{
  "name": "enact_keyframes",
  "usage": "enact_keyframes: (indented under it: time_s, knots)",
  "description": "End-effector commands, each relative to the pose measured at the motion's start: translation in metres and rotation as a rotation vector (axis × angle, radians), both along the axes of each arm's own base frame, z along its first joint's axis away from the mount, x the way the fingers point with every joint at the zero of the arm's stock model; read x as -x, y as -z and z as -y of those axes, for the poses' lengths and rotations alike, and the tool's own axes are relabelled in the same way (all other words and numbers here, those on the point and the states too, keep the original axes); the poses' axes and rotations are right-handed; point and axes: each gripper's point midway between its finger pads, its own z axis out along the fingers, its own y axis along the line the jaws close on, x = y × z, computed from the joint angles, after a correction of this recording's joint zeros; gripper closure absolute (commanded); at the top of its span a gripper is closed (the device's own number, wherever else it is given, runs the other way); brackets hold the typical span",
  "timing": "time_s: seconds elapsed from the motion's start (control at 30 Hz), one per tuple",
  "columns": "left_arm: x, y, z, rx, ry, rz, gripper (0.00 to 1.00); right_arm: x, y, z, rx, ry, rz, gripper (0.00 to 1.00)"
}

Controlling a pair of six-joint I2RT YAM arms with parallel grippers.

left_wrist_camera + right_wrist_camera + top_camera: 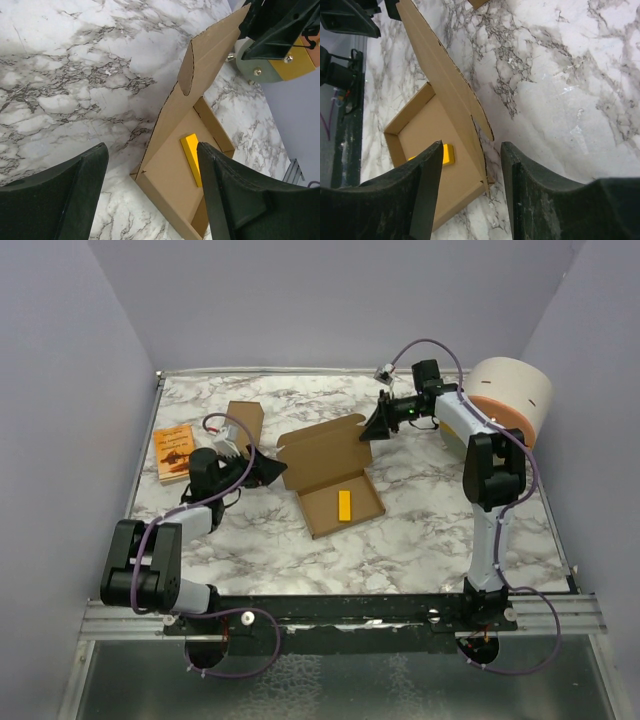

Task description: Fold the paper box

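Observation:
The paper box (322,508) lies mid-table as a shallow brown tray, and its lid flap (325,450) is tilted up at the far side. A flat yellow block (345,505) lies inside the tray. My left gripper (274,472) is at the box's left corner and stands open. In the left wrist view that corner of the box (170,175) sits between the fingers without touching them. My right gripper (372,425) is at the lid's right end, also open. The lid's side edge (470,115) runs into the gap between its fingers (420,190).
A small orange booklet (175,452) lies at the far left. A narrower brown cardboard box (243,422) stands just behind my left arm. A large white and orange roll (512,395) sits at the back right beside the right arm. Grey walls close in three sides.

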Motion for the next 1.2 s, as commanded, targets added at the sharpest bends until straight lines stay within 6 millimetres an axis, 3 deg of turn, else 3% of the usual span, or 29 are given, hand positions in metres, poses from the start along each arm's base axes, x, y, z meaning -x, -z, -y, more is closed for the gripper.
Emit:
enact_keyframes:
  time_s: [0.0, 0.13, 0.4, 0.6, 0.87, 1.0, 1.17]
  knots:
    - [-0.007, -0.02, 0.007, 0.024, 0.057, 0.081, 0.28, 0.003, -0.005, -0.004, -0.03, -0.03, -0.007, 0.54]
    - [-0.014, -0.018, 0.007, 0.015, 0.064, 0.089, 0.29, 0.005, -0.005, -0.005, -0.036, -0.039, -0.005, 0.59]
    - [-0.021, -0.017, 0.016, 0.046, 0.125, 0.08, 0.54, 0.008, -0.006, -0.006, -0.043, -0.05, -0.004, 0.69]
    - [-0.02, -0.017, 0.017, 0.048, 0.134, 0.082, 0.63, 0.009, -0.007, -0.008, -0.044, -0.059, 0.004, 0.76]
    - [-0.021, -0.022, 0.017, 0.028, 0.137, 0.111, 0.86, 0.015, -0.015, -0.004, -0.027, -0.062, 0.047, 0.98]
    - [-0.023, -0.032, 0.017, -0.028, 0.104, 0.179, 0.98, 0.023, -0.026, -0.002, -0.014, -0.043, 0.088, 0.99]
    - [-0.029, -0.041, 0.028, -0.202, 0.004, 0.25, 1.0, 0.029, -0.045, 0.005, 0.02, 0.109, 0.176, 0.99]
